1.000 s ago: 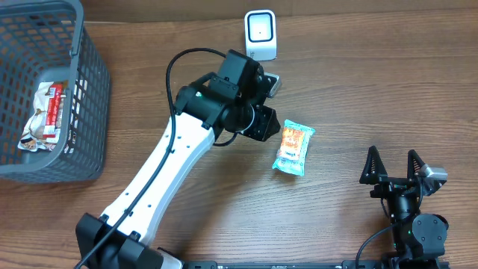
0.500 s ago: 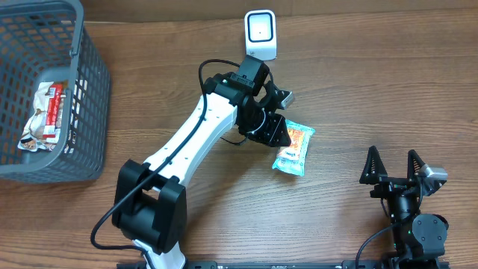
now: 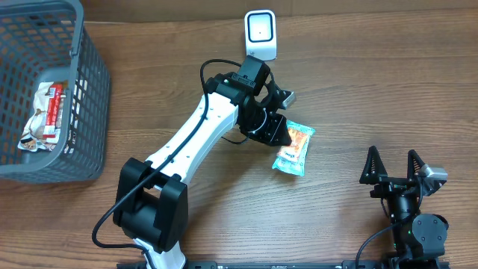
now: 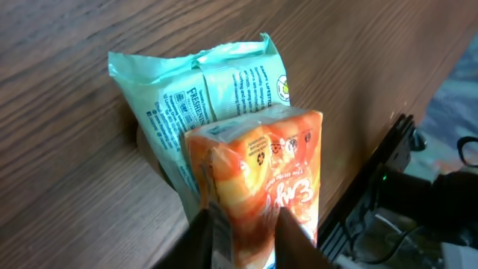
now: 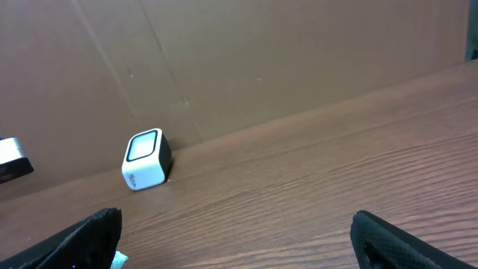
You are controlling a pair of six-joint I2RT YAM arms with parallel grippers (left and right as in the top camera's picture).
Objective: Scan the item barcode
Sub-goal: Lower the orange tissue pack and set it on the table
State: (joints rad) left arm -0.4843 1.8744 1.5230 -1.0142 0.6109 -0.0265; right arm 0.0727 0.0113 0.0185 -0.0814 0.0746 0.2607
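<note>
left claw [image 3: 279, 137] has swung from the scanner [image 3: 261, 33] over the snack packet [image 3: 293, 152], mid-desk right of centre; jaws now nearly shut, holding nothing; right claw [image 3: 390, 166] idle, open; grasp still to come, then lift to scanner

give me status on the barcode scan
Left gripper above snack packet, packet lying on table. Right gripper open, parked aside. Scanner stands beyond the packet, no loose item between.

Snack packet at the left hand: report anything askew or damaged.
The snack packet looks buckled: under the left hand, its orange face bulges up while the teal end lies creased on the table. No tear or spill visible.
</note>
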